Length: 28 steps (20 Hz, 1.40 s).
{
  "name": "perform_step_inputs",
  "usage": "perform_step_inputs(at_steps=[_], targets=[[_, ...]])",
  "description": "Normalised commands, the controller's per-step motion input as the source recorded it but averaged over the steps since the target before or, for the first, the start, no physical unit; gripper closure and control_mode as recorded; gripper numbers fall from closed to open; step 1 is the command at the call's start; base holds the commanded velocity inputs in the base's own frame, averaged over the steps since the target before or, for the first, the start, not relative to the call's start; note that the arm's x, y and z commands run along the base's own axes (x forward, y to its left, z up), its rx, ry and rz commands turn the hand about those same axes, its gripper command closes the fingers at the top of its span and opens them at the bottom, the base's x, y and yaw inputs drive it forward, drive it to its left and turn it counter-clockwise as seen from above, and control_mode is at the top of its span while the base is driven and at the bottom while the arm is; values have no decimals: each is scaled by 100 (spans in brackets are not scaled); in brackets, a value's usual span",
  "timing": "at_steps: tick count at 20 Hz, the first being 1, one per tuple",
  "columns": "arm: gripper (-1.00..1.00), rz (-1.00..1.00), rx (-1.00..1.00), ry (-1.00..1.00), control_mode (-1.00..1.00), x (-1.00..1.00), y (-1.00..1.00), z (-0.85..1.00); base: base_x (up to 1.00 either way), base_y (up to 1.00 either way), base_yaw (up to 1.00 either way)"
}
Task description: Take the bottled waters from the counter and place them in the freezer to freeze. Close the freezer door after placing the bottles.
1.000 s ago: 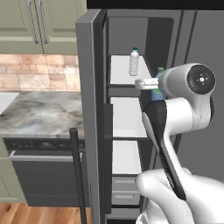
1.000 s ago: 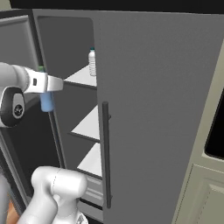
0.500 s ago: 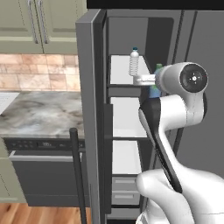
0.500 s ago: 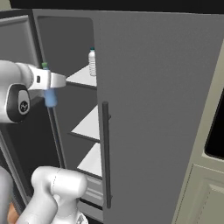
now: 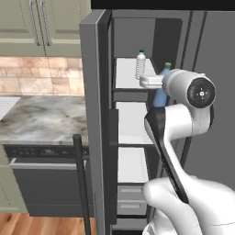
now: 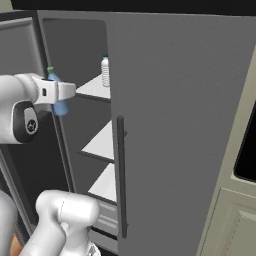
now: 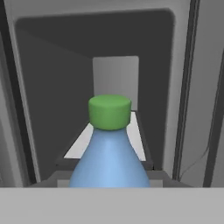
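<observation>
The freezer (image 5: 133, 128) stands open, with its freezer door (image 5: 94, 114) swung toward me. The clear ribbed bottle (image 5: 141, 64) (image 6: 105, 71) stands upright on the top white shelf (image 5: 125, 77). My gripper (image 5: 157, 85) (image 6: 59, 95) is shut on the blue bottle with the green cap (image 5: 160, 92) (image 6: 60, 106), held upright just in front of that shelf, to the right of the clear bottle. In the hand view the blue bottle (image 7: 109, 162) rises in front of the shelf (image 7: 87, 144). The counter (image 5: 41, 121) lies to the left.
The plain grey right-hand refrigerator door (image 6: 175, 125) with its long handle (image 6: 120, 175) is closed beside the opening. Lower white shelves (image 5: 131, 131) and drawers (image 5: 131, 197) sit below. A black dishwasher (image 5: 46, 183) is under the counter, green cabinets (image 5: 41, 23) above.
The arm has carried the blue bottle a little upward and deeper toward the top shelf. The clear bottle has stayed put.
</observation>
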Motion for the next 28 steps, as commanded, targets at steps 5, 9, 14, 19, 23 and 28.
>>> perform_step_inputs(at_steps=[5,9,14,19,23,28], targets=[[100,0,0,-9,-100,11,-16,19,0,0,0],[100,0,0,-2,-100,10,-1,16,0,0,0],[100,0,-4,0,-100,14,0,7,0,0,0],[100,0,-2,0,-100,13,0,0,0,0,0],[100,0,0,0,-100,24,0,0,0,0,0],[100,0,0,0,-100,31,0,0,0,0,0]])
